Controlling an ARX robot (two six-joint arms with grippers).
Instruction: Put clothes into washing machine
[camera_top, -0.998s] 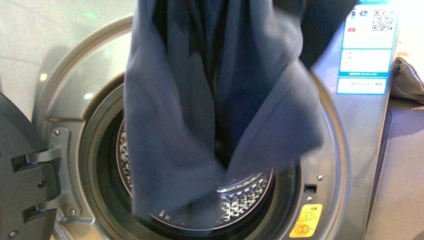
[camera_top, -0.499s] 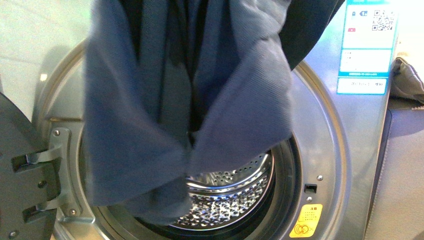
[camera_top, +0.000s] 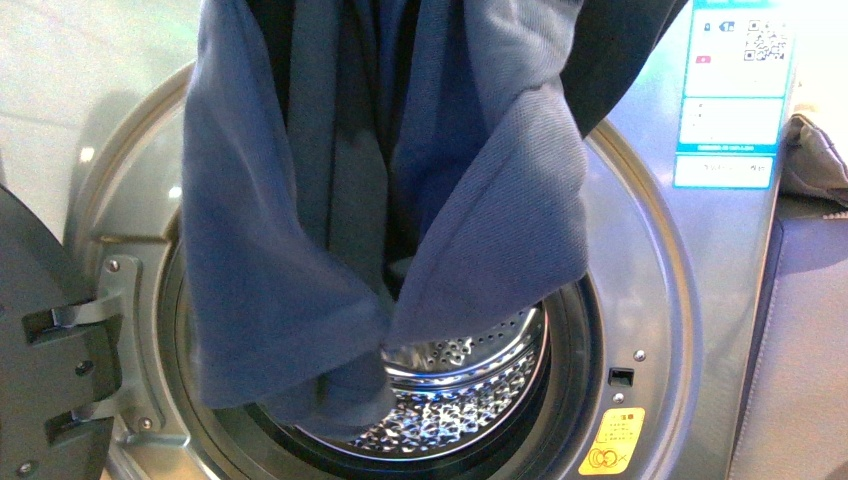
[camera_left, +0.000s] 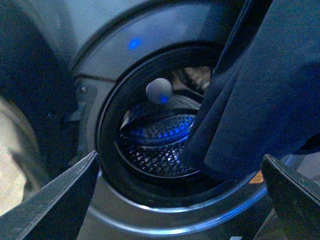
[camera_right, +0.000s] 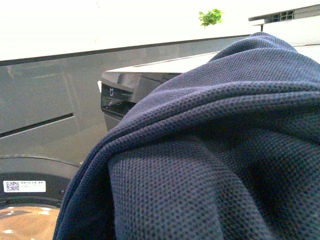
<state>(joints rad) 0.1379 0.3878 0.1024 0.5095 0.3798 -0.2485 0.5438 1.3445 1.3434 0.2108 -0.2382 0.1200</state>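
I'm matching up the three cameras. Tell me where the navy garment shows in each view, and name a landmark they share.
Front view: the clothes hang from the top edge down over most of the porthole.
Left wrist view: the clothes hang before one side of the porthole.
Right wrist view: the clothes, close up, fill most of the picture.
Shared landmark: the perforated drum, front and left wrist views only.

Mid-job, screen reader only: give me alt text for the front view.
A dark blue knit garment hangs from above the frame, covering most of the round porthole of the open washing machine. Past its lowest folds the perforated steel drum shows, and the dark door stands open at far left.
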